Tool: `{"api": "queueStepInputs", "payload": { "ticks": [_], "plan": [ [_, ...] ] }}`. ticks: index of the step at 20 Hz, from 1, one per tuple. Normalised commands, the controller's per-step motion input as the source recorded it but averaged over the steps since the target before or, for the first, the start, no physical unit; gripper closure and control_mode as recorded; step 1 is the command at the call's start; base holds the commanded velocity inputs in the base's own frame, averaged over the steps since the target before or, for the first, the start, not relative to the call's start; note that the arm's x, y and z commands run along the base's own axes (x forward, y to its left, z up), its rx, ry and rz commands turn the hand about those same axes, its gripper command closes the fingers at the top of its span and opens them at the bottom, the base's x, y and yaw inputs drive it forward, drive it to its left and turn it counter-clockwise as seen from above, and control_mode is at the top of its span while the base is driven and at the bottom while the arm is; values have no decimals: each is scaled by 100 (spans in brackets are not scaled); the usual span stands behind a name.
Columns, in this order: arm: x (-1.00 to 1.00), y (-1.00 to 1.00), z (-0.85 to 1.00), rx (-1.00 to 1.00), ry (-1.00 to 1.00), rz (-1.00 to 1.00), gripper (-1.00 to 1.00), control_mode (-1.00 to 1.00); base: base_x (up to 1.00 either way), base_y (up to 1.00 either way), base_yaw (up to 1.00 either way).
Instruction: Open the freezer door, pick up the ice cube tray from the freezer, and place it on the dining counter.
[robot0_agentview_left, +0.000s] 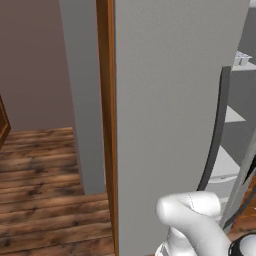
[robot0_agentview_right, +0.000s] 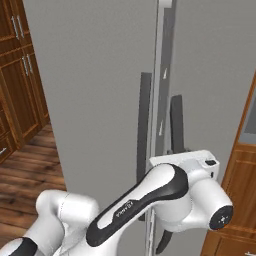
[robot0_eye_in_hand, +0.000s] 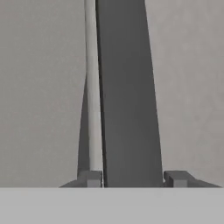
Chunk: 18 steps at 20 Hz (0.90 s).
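Up close, the hand (robot0_eye_in_hand: 133, 178) straddles the dark bar handle (robot0_eye_in_hand: 127, 96) of the freezer door (robot0_eye_in_hand: 188, 87), its two fingertips (robot0_eye_in_hand: 177, 178) set on either side of the bar and pinching it. Seen from the left base camera, the matte-grey freezer door (robot0_agentview_left: 170, 100) stands swung partly ajar, revealing white shelves (robot0_agentview_left: 227, 162) inside the freezer (robot0_agentview_left: 239, 90). High on an upper shelf rests the pale ice cube tray (robot0_agentview_left: 242, 58). A brown wooden side panel (robot0_agentview_left: 106, 125) edges the door.
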Motion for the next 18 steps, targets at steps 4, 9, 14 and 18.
{"api": "queueStepInputs", "payload": {
  "ticks": [4,9,14,18],
  "plan": [
    [-69,-44,0,0,0,0,100,-100,0,0,0],
    [-57,-43,0,0,0,0,100,-100,0,0,0],
    [-50,-42,0,0,0,0,100,-100,0,0,0],
    [-39,-43,0,0,0,0,100,-100,0,0,0]
  ]
}}
